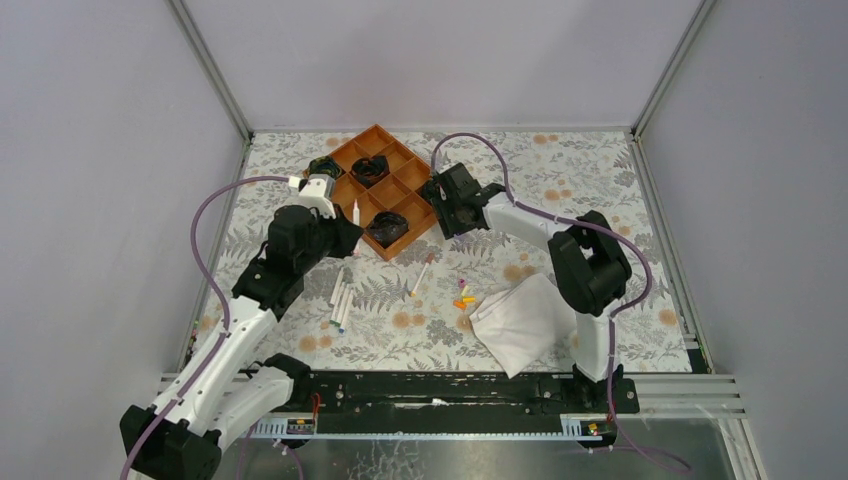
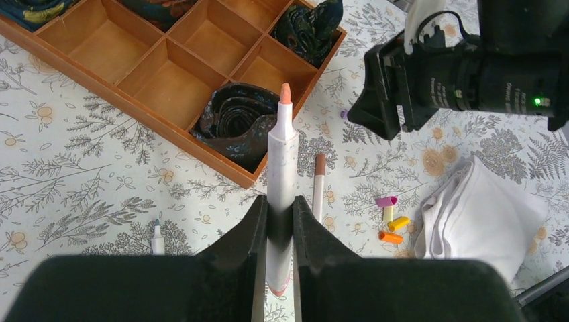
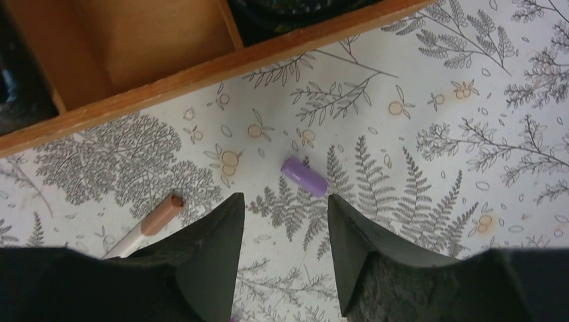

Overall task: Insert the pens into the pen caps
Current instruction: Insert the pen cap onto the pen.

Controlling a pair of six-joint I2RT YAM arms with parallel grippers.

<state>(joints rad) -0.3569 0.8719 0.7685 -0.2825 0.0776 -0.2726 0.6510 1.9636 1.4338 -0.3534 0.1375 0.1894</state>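
My left gripper (image 2: pixel 278 204) is shut on a white pen (image 2: pixel 282 168) that stands upright with its salmon tip up, near the tray's front edge (image 1: pixel 356 212). My right gripper (image 3: pixel 285 204) is open and low over the table, with nothing between its fingers. A purple pen cap (image 3: pixel 304 176) lies on the table just beyond its fingertips. A brown-tipped pen (image 2: pixel 319 181) lies nearby, and more pens (image 1: pixel 340 300) lie to the left. Pink (image 2: pixel 386 200), yellow (image 2: pixel 398 223) and orange (image 2: pixel 390 237) pen caps sit in a cluster beside the cloth.
An orange compartment tray (image 2: pixel 168 84) stands at the back, with dark rolled items in some cells. A folded white cloth (image 1: pixel 520 320) lies at the front right. The right gripper (image 1: pixel 440 218) is close to the tray's right corner.
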